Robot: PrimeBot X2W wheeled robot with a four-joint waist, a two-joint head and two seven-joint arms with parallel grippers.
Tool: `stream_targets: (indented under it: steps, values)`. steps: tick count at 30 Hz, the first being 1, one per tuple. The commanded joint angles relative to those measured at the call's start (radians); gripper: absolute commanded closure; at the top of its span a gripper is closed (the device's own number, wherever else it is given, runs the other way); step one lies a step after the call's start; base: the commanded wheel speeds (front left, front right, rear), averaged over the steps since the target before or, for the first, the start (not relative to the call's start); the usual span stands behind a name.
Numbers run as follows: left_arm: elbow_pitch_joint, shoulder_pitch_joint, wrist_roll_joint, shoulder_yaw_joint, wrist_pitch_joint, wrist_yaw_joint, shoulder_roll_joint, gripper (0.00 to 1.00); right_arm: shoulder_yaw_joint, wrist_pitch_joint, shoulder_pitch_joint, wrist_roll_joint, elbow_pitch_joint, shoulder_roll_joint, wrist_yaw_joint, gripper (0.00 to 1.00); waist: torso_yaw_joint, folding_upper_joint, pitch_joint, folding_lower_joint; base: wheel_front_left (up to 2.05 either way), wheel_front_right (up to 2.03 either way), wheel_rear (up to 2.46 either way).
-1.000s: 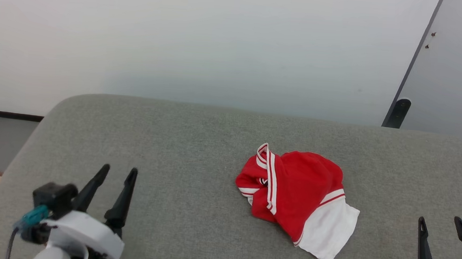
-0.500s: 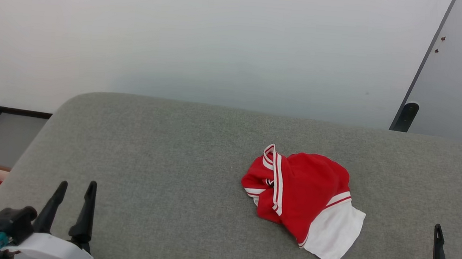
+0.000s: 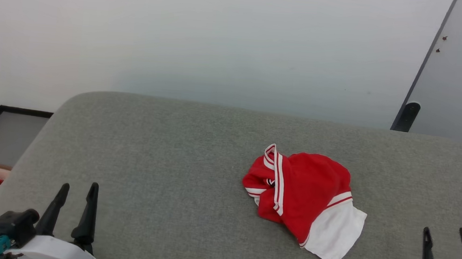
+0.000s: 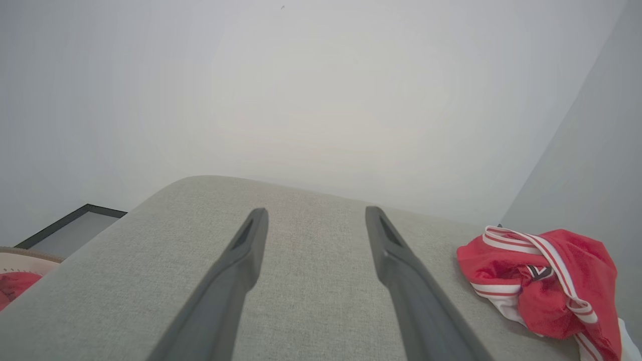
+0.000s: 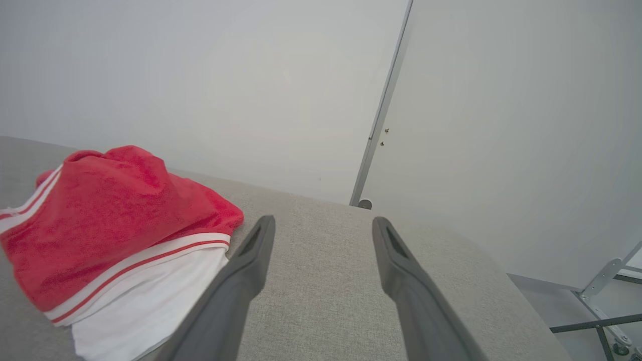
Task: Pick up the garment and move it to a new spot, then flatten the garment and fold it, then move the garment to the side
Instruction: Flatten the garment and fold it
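The crumpled bright red jersey garment, with white sleeve ends and striped trim, is seen heaped on the grey woven upholstered surface, right of that surface's middle. Over the surface's near left corner the left gripper is held with fingers parted and empty. Over its near right edge the right gripper is likewise spread, with nothing gripped.

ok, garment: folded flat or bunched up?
Bunched up: the garment lies in a rumpled heap, stripe trim twisted, white end sticking out.

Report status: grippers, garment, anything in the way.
Left gripper open, empty. Right gripper open, empty. Garment crumpled on grey cushion, untouched. No obstruction seen.
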Motion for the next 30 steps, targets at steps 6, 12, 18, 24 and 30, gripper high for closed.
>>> stream_targets:
  steps: [6, 12, 18, 24, 30]
  values:
    - [0.015, -0.017, 0.005, 0.000, -0.004, -0.007, 0.002, 0.00, 0.050, 0.002, -0.009, 0.023, 0.056, -0.021, 0.000, 0.00, 0.042, -0.0001, -0.004, 0.0000, 0.00, 0.00, 0.00]
    - [0.016, -0.019, 0.006, -0.013, -0.004, -0.006, 0.001, 0.00, 0.126, 0.109, -0.041, 0.074, 0.107, -0.050, 0.000, 0.00, 0.096, -0.0001, -0.001, 0.0000, 0.00, 0.00, 0.00]
    - [0.012, -0.028, 0.003, -0.045, 0.002, -0.007, -0.010, 0.00, 0.201, 0.294, -0.080, 0.155, 0.143, -0.099, 0.000, 0.00, 0.168, -0.0001, 0.008, 0.0000, 0.00, 0.00, 0.00]
    - [0.007, -0.049, -0.004, -0.078, 0.006, -0.007, -0.022, 0.00, 0.245, 0.532, -0.109, 0.229, 0.188, -0.140, 0.000, 0.00, 0.239, -0.0001, 0.032, 0.0000, 0.00, 0.00, 0.00]
    - [0.013, -0.075, -0.010, -0.103, 0.002, -0.007, -0.041, 0.00, 0.259, 0.700, -0.153, 0.244, 0.215, -0.157, 0.000, 0.00, 0.291, -0.0001, 0.073, 0.0000, 0.00, 0.00, 0.00]
